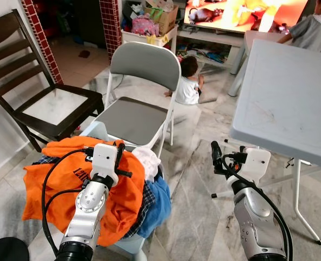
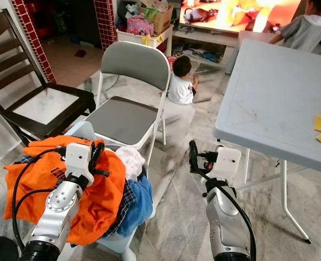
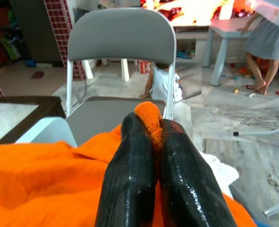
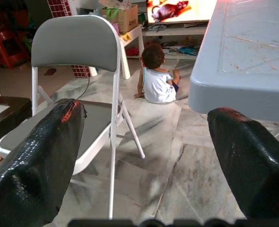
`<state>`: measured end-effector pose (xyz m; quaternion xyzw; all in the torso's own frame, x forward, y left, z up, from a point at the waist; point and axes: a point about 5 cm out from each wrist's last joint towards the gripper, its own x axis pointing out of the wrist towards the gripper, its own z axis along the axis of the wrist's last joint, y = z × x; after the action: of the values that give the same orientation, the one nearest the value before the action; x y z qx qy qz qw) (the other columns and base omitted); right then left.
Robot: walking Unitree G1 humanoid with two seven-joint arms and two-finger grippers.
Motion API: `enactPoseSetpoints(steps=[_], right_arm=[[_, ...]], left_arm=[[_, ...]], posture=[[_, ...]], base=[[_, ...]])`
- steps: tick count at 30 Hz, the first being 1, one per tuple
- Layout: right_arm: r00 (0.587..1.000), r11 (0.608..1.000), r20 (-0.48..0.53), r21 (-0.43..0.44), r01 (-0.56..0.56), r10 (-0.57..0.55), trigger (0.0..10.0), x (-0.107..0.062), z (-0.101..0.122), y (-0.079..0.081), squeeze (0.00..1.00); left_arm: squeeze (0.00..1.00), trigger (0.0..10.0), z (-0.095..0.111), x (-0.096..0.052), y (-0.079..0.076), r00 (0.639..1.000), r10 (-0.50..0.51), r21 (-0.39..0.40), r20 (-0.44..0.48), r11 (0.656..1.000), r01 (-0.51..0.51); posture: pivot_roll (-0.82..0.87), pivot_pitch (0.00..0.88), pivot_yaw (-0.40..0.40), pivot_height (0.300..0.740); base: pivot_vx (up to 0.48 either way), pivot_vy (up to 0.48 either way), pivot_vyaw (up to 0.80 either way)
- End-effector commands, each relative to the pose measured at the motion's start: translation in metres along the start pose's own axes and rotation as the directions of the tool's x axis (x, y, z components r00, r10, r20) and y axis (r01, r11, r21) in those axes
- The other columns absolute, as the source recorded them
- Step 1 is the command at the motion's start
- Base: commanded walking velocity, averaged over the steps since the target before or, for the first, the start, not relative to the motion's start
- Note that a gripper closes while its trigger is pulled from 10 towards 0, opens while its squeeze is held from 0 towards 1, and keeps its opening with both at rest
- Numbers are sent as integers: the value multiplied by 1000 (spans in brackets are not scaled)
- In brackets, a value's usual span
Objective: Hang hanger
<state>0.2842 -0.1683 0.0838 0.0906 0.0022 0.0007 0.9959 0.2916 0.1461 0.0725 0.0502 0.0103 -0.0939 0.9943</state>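
Note:
An orange garment [image 1: 57,179] lies heaped on a pale blue plastic seat [image 1: 92,130], along with a blue cloth [image 1: 159,201] and a white cloth [image 1: 146,157]. My left gripper [image 1: 119,154] rests on top of the heap. In the left wrist view its fingers [image 3: 130,161] are shut on a fold of the orange garment [image 3: 147,113]. My right gripper [image 4: 144,142] is held in the air beside the plastic seat, in front of the table leg. It is open and holds nothing.
A grey folding chair [image 1: 141,81] stands just behind the plastic seat, a dark wooden chair [image 1: 41,103] to its left. A white table [image 1: 285,92] fills the right side. A small child [image 1: 188,81] sits on the floor beyond; another person [image 1: 312,27] stands far right.

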Motion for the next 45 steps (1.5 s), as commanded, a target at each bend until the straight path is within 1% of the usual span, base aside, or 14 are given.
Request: enactPoseSetpoints(steps=[1, 10, 25, 30, 33, 37, 39, 42, 45], right_arm=[[1000, 1000, -11, -3, 0, 0, 10000, 1, -1, 0, 0], [1000, 1000, -16, -7, 9, -9, 10000, -3, -2, -2, 0], [1000, 1000, -19, -20, 14, -14, 10000, -5, -2, -7, 0], [1000, 1000, -18, -24, 12, -12, 10000, -4, -1, -7, 0], [1000, 1000, -15, -27, 10, -10, 10000, -3, 1, -7, 0], [1000, 999, -14, -30, 12, -12, 10000, -4, 1, -8, 0], [1000, 999, -11, -35, 18, -18, 10000, -5, 2, -10, 0], [1000, 999, -9, -36, 21, -21, 10000, -5, 3, -11, 0], [1000, 999, 0, -30, 25, -25, 10000, -4, 6, -12, 0]], left_arm=[[0, 10000, 2, 0, 3, 1000, 10, 15, -6, 1000, -10], [0, 10000, 2, 1, 4, 1000, 9, 24, -17, 1000, -9], [0, 10000, 0, 1, 1, 1000, -8, 30, -29, 1000, 9], [0, 10000, 1, 3, 1, 1000, -12, 33, -26, 999, 13], [0, 10000, 3, 3, 0, 1000, -30, 35, -10, 999, 30], [0, 10000, 5, 4, -1, 999, -47, 24, 2, 999, 47], [0, 10000, 8, 5, 0, 998, -68, -22, 16, 997, 68], [0, 10000, 9, 5, 1, 998, -64, -26, 24, 998, 65], [0, 10000, 13, 8, -1, 996, -83, -30, 40, 996, 84]], posture=[[16, 113, -19, 740], [4, 121, -16, 740], [-12, 125, -19, 740], [-17, 124, -19, 740], [-19, 123, -19, 740], [-25, 125, -19, 740], [-35, 135, -22, 740], [-36, 135, -22, 740], [-42, 135, -18, 740]], base=[[0, 0, 0], [-213, 0, 0], [-317, 0, 0], [-301, 0, 0], [0, 0, 0], [0, 0, 0], [0, 0, 0], [0, 0, 0], [0, 0, 0]])
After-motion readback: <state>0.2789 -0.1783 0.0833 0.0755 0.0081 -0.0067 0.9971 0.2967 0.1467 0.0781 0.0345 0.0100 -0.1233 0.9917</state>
